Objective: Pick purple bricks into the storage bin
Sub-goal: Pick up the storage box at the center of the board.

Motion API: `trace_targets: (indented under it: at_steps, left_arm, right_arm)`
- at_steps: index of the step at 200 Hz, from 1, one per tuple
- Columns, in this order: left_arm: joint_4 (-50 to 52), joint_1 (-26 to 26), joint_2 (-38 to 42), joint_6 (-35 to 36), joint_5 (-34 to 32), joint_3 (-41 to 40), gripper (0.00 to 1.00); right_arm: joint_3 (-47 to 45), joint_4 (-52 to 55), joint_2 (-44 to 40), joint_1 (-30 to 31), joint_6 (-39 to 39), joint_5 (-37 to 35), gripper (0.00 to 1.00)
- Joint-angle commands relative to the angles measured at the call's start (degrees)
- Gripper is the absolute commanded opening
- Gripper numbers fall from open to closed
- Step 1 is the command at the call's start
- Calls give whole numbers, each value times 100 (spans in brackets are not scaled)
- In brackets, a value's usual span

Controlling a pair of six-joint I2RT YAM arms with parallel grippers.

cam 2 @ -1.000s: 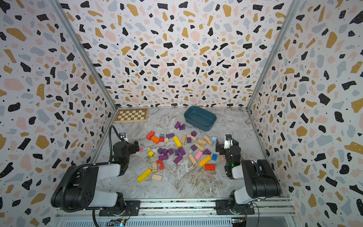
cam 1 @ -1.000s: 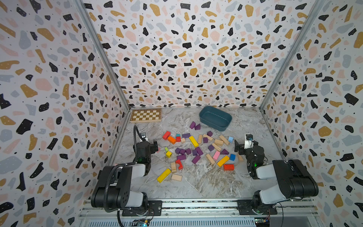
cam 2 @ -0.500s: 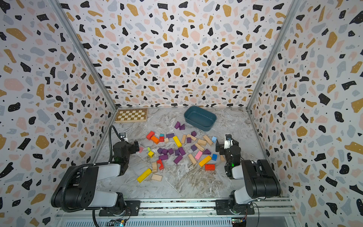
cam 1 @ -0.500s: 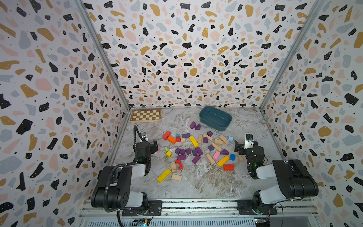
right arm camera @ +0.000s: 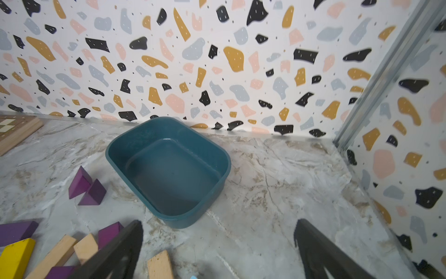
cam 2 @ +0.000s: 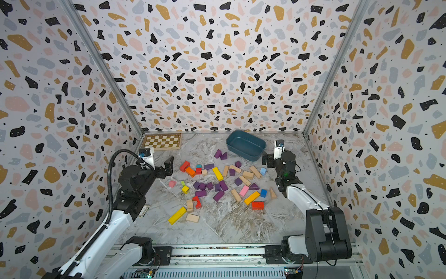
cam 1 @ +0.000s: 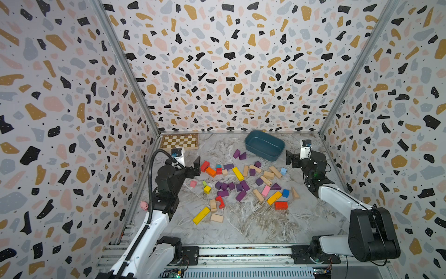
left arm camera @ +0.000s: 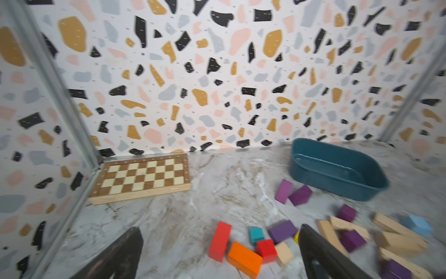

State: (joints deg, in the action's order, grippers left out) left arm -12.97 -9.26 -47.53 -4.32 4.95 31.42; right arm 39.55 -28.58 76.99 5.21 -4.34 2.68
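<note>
Hovering high, away from purple bricks, L end effector & R end effector wide open, empty; storage bin empty, so prob pre-grasp.

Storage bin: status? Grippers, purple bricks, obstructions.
Left gripper, right gripper open, empty. Storage bin empty; purple bricks all on table. Other blocks mixed among them.

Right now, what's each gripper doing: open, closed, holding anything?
Left gripper: open, holding nothing.
Right gripper: open, holding nothing.
</note>
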Motion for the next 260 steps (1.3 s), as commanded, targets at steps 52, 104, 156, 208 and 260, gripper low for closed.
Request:
trace_targets:
  at_steps: [52,104,156,208,260]
  left_arm:
    - [1389,-1743,1610,24,-149,-1273,99]
    - [1707,-1860,2090,-433,10,-1469,99]
    - [1692,-1887,2907,-665,253,-2104,99]
    - [1470,-1887,2479,-673,223,-2088,99]
    - [1399,-1882,2219,-674,222,-2026,99]
  right_arm:
    - [1333,1154,1241,-310,-1175,1120,98]
    - [2153,1301,2220,-327,-1709,1361,93]
    - [2824,1285,3161,-320,-2201,1543,84]
    - [3880,1880,4047,-174,-2220,1301,74]
    - [4353,2133,4529,-92,-2385,1330,46]
